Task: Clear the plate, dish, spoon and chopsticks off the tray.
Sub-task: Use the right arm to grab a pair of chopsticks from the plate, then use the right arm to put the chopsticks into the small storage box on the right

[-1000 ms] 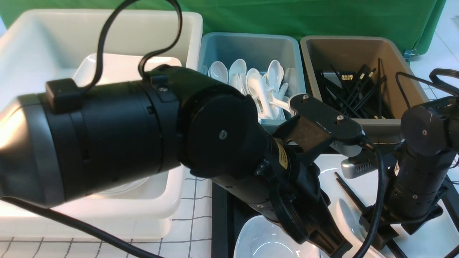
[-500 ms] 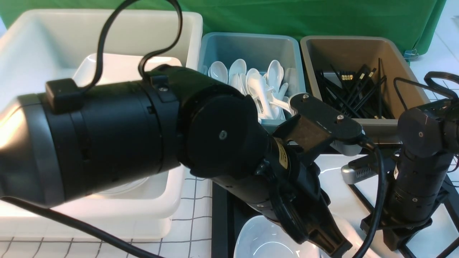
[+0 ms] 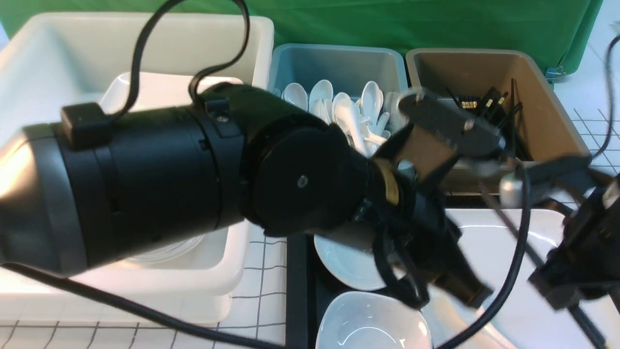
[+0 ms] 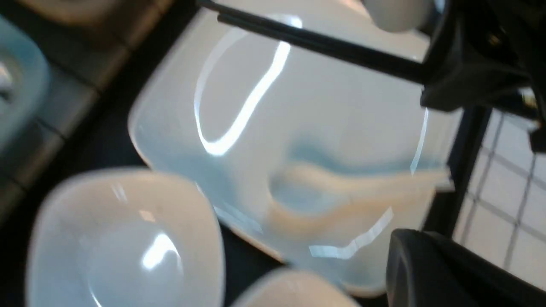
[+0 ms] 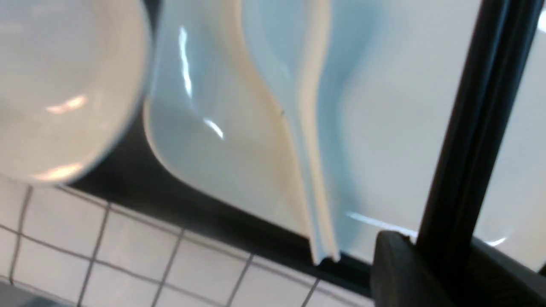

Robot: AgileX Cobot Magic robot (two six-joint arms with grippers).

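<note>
The large white plate [image 3: 489,242] lies on the black tray [image 3: 296,291]. On the plate rests the white spoon [image 4: 341,200], its handle reaching the plate's rim [image 5: 324,238]. My right gripper [image 5: 439,256] is shut on the black chopsticks [image 5: 473,128], which hang slanted just above the plate [image 4: 264,106]. In the left wrist view the chopsticks [image 4: 324,42] run from that gripper across the plate's far side. Two small white dishes [image 3: 346,264] [image 3: 370,325] sit on the tray left of the plate. My left gripper [image 3: 460,291] hovers shut and empty over the plate's near left corner.
Behind the tray stand a blue tub [image 3: 339,68] with several white spoons and a brown tub [image 3: 484,72] with several black chopsticks. A big white tub [image 3: 58,63] holding plates fills the left. My left arm blocks much of the front view.
The right gripper closed on the chopsticks and rose with them, swinging right. The left arm lifted and drew back a little, uncovering a second small dish on the tray.
</note>
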